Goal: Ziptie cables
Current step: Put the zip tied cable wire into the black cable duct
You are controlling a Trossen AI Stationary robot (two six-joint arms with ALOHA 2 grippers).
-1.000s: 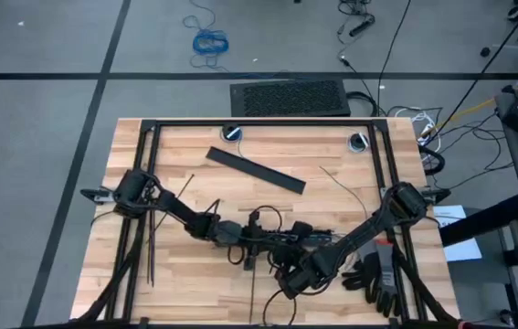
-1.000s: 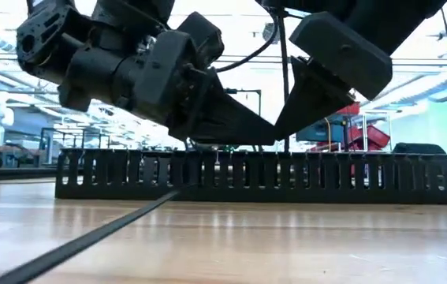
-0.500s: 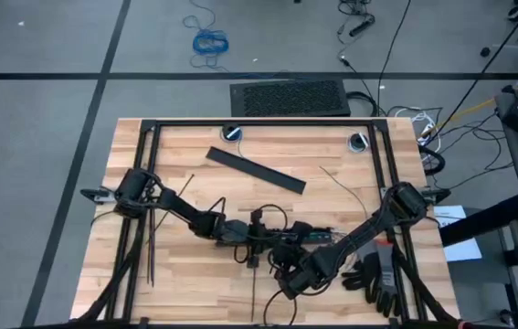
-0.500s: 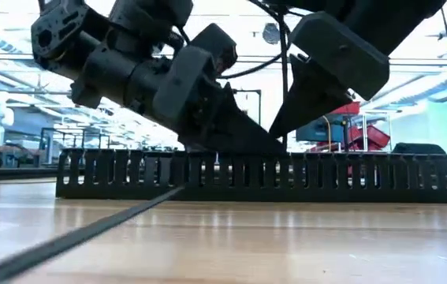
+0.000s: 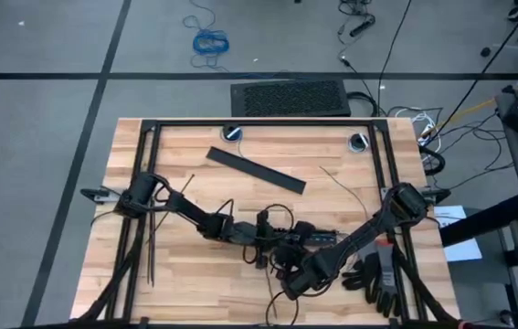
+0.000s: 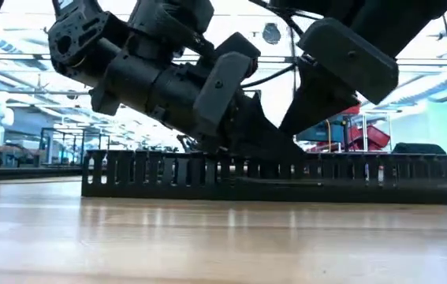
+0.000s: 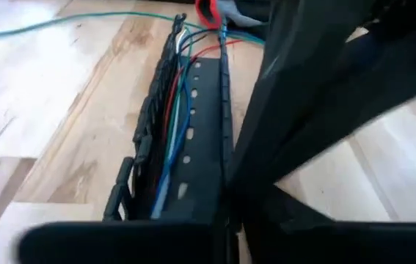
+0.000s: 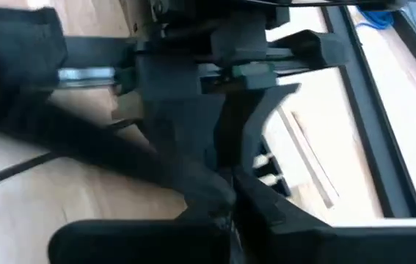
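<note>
Left gripper [image 5: 260, 239] and right gripper [image 5: 288, 259] met over black slotted plastic bar [image 6: 286, 168] holding thin blue, green, grey cables [image 7: 174, 125]; finger state of both unreadable.

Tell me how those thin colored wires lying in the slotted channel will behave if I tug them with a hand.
Probably floppy: the wires are very thin and curve loosely along the slotted channel. Likely light, so a tug may drag the whole bundle rather than one strand. They might snag, since they run beside the channel's slotted wall.
</note>
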